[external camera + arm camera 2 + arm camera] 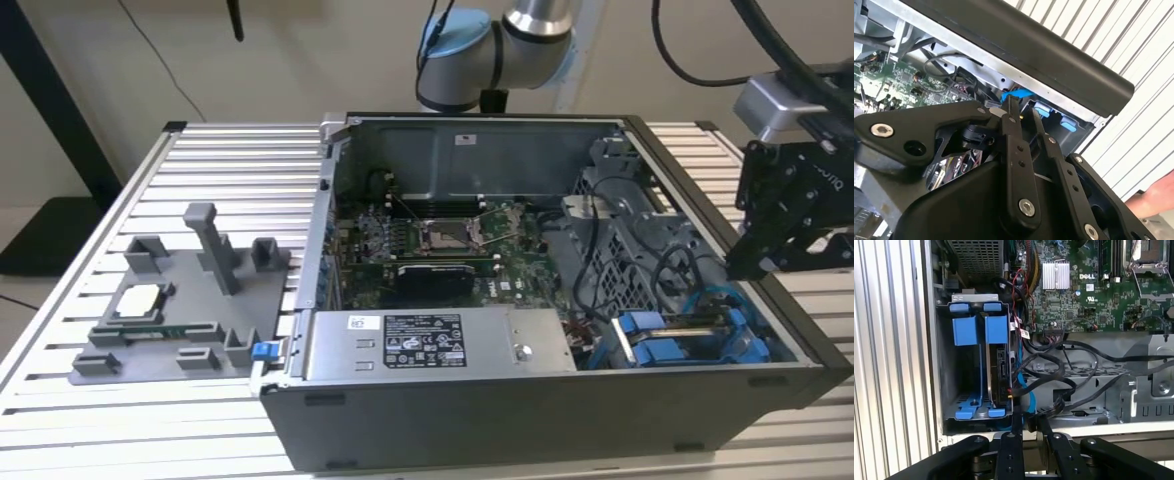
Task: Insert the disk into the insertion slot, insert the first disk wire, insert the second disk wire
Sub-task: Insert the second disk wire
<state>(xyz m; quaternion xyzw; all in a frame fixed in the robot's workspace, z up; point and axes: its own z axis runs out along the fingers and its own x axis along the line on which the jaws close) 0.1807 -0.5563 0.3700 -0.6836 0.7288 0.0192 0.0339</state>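
I hang over the case wall (1054, 55) on the exterior view's right, my gripper (750, 262) just outside the computer and above the insertion slot (681, 345). The gripper is apart, and it carries nothing.

In the first wrist view the disk (1001, 371) stands edge-on in the slot's inner half, running from the blue tabs (996, 329) to the blue rails at the other end; I judge it seated, so the wire work is the step in hand. The black wires (1054, 372) loop just beside the disk, and a thin blue wire (1029, 400) runs along its side; I cannot make out which end belongs to which socket. To do this well I would hold the plug square to the disk's end, press along the disk's length rather than across it, and keep the loops from dragging on the tabs.

Room is tight: grey sheet metal walls the slot's outer side; the wire tangle crowds the inner side; the case wall sits close under my gripper. The perforated cage (976, 257) stands just past the tabs; the motherboard (1089, 295) lies beyond the wires. The free way in looks to be from straight above. A person's arm (1154, 197) rests near the slatted table (1114, 30), outside the case, so I would keep my swing short on that side.
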